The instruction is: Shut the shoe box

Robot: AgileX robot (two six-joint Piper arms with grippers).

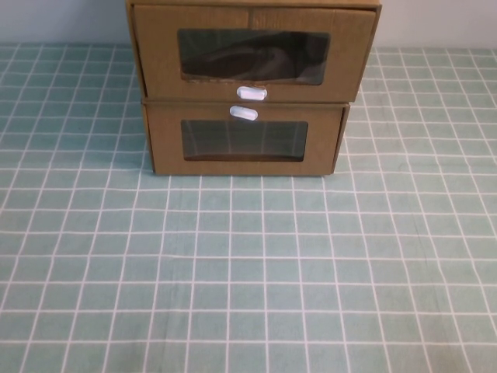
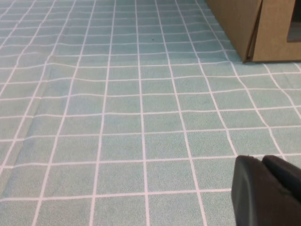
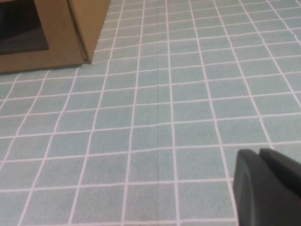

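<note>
The shoe box [image 1: 252, 54] is the upper of two stacked cardboard boxes at the table's back centre. It has a wide clear window with dark contents behind it and a white pull tab [image 1: 251, 93] below the window. Its drawer front seems to stand slightly forward of its shell. Neither gripper shows in the high view. My left gripper [image 2: 261, 159] is shut and empty, low over the cloth, well in front of and left of the boxes. My right gripper [image 3: 257, 151] is shut and empty, low over the cloth to the front right.
The lower cardboard box [image 1: 245, 140] has a smaller window and its tab [image 1: 243, 113] above it. Its corner shows in the left wrist view [image 2: 235, 23] and the right wrist view [image 3: 70, 33]. A teal checked cloth [image 1: 248, 272] covers the table.
</note>
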